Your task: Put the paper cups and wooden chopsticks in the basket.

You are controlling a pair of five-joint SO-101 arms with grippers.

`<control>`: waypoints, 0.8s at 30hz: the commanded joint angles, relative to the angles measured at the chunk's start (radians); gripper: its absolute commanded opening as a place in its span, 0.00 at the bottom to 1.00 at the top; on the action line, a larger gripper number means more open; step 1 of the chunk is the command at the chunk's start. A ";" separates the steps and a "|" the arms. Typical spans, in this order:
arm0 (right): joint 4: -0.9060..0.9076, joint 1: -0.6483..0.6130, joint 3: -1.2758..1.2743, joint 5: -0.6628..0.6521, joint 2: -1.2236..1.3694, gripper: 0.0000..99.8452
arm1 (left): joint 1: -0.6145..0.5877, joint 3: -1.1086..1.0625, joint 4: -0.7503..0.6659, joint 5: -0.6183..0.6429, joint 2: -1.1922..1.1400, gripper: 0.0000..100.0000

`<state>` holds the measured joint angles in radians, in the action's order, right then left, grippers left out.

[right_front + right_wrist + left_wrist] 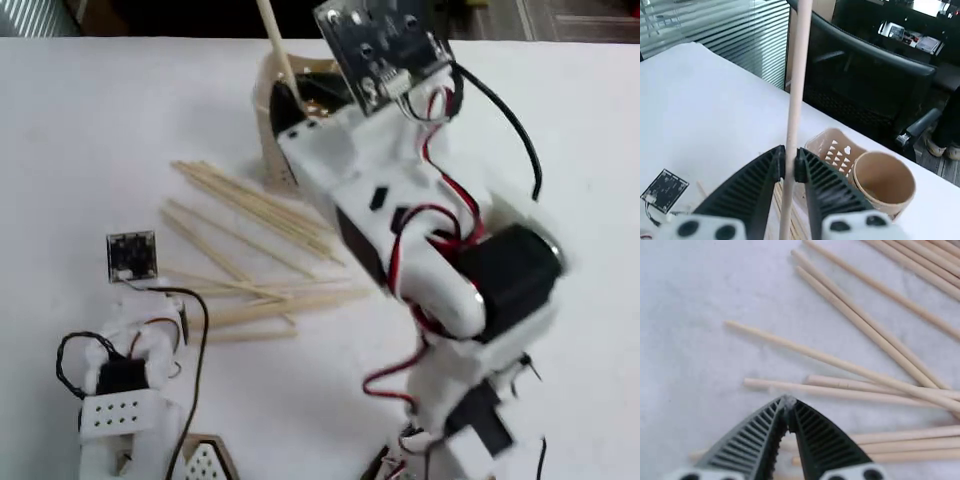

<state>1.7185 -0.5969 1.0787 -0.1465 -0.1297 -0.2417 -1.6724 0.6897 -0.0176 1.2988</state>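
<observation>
White table, with an office room behind it.
The table is plain white and takes up most of the high view. Past its far edge, in the right wrist view, a black chair with an armrest stands across the centre and right. Blinds hang at upper left, and a cluttered dark desk sits at upper right.

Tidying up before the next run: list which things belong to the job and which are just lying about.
Job: loose chopsticks, held chopstick in right end effector, paper cup, basket.
Lying about: office chair, window blinds.
</observation>
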 commanded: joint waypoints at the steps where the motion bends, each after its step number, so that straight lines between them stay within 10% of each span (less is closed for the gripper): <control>1: -0.007 -0.002 -0.149 0.008 -0.156 0.02 | 0.010 0.003 -0.018 0.000 0.028 0.03; 24: -0.128 0.036 -0.769 0.100 -0.664 0.02 | 0.010 0.003 -0.018 0.000 0.028 0.03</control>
<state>1.6126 -0.5692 0.3621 -0.0560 -0.7633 -0.2417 -1.6724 0.6897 -0.0176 1.2988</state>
